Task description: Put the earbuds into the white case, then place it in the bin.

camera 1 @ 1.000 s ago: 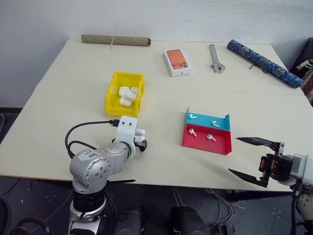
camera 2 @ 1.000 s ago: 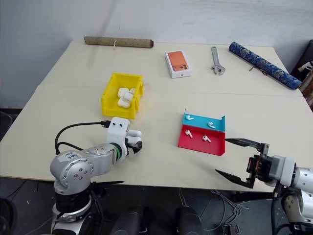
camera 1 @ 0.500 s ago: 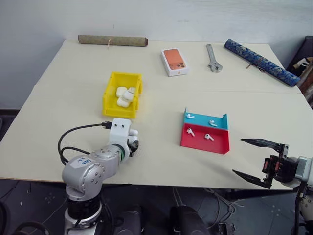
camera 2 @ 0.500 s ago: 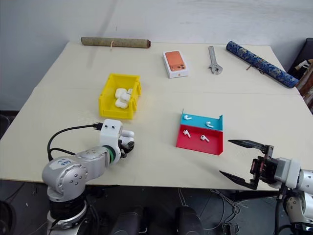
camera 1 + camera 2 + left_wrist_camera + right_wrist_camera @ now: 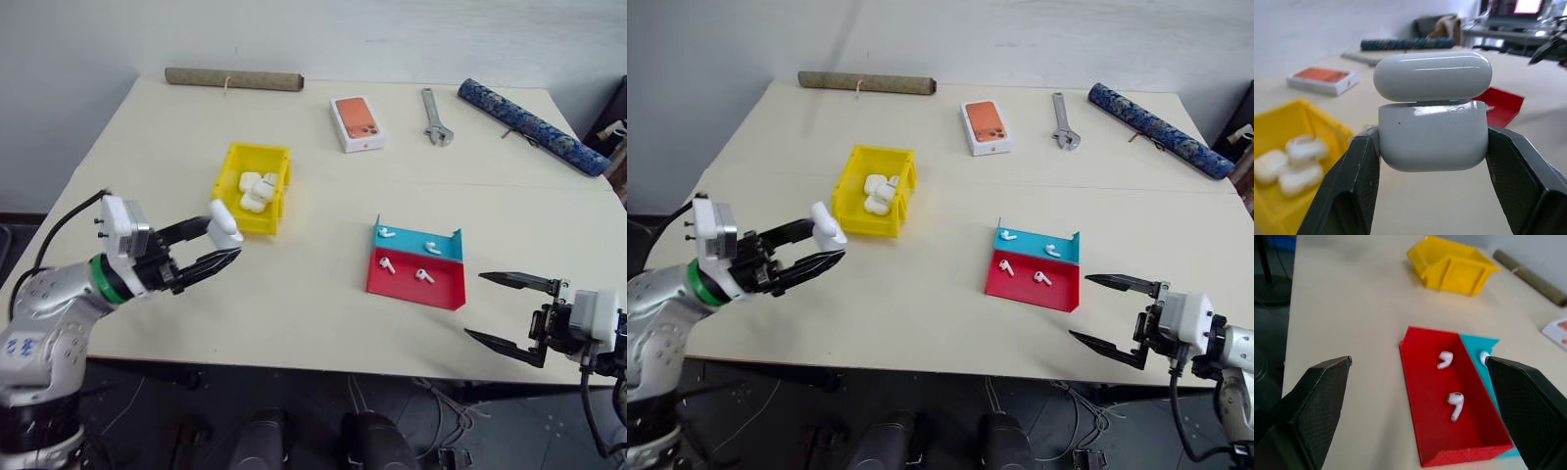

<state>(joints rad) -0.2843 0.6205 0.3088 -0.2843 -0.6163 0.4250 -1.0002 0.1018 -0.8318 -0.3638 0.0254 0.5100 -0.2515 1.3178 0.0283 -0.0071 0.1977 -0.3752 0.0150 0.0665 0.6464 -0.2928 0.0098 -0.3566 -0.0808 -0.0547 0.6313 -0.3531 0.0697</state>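
Left claw (image 5: 217,242) clamped on white case (image 5: 1432,117), lid apparently wide open, held above surface (image 5: 313,304) beside bin (image 5: 274,217). Right claw (image 5: 505,311) spread near earbuds (image 5: 1449,382). Recommend steadying case upright for loading.

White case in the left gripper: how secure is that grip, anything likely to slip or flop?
The white case looks glossy and rounded, so it may slip between the left gripper fingers. Its lid stands wide open, so it could flap if jolted. Probably stiff and light.
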